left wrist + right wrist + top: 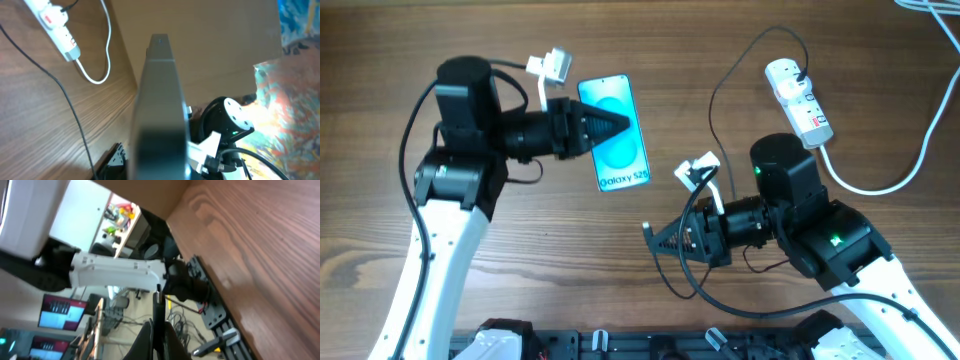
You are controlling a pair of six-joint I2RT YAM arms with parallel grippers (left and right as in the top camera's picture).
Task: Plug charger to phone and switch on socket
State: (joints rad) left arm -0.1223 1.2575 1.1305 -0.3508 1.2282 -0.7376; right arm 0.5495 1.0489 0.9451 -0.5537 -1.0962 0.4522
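Note:
The phone, cyan screen up with a white text strip at its near end, sits left of centre. My left gripper is shut on its far half. In the left wrist view the phone runs edge-on straight out from the jaws as a grey slab. The white socket lies at the back right, also seen as the socket. The black charger leaves it, loops across the table and ends in my right gripper. That right gripper is shut on it, with the thin connector tip sticking out.
The socket's thick white cord curves off to the right edge. A black mounting rail runs along the table's near edge. My right arm shows in the left wrist view, close beyond the phone.

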